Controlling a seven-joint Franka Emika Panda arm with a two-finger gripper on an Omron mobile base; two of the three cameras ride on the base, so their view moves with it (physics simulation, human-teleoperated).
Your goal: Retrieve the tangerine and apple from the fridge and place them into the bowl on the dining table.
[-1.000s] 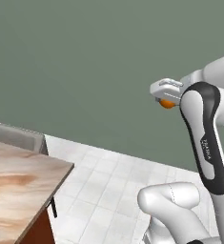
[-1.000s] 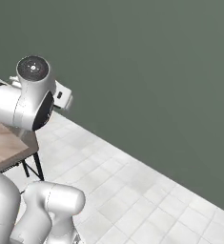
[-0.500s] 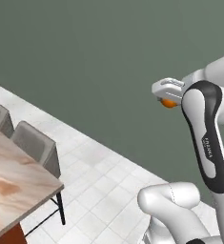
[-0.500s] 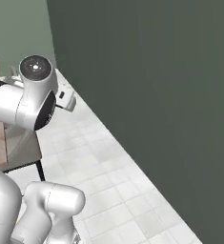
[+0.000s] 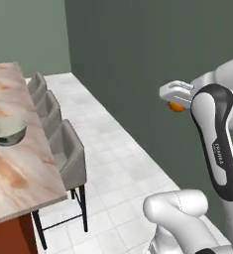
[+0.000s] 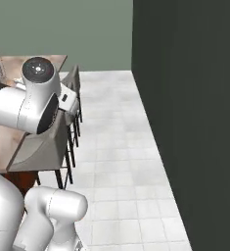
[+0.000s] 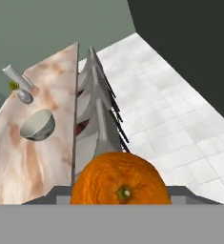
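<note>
My gripper (image 5: 175,101) is shut on the tangerine (image 5: 177,106), a bright orange ball held high in the air to the right of the dining table (image 5: 24,183). In the hand view the tangerine (image 7: 120,180) sits large at the bottom between the fingers. The pale bowl (image 5: 8,130) stands on the table's marbled top, well to the left of the gripper; from the hand it is the bowl (image 7: 37,125) on the table (image 7: 51,95) ahead and left. The apple and the fridge are out of view.
Three grey chairs (image 5: 71,149) line the table's near edge, between the arm and the bowl. A dark green wall (image 5: 138,59) runs along the right over white floor tiles (image 5: 123,178). A tall white object (image 7: 17,78) stands at the table's far end.
The base has turned, so the whole scene swung: the table, its chairs and the bowl have come into view on the left. The gripper keeps the tangerine in the same pose.
</note>
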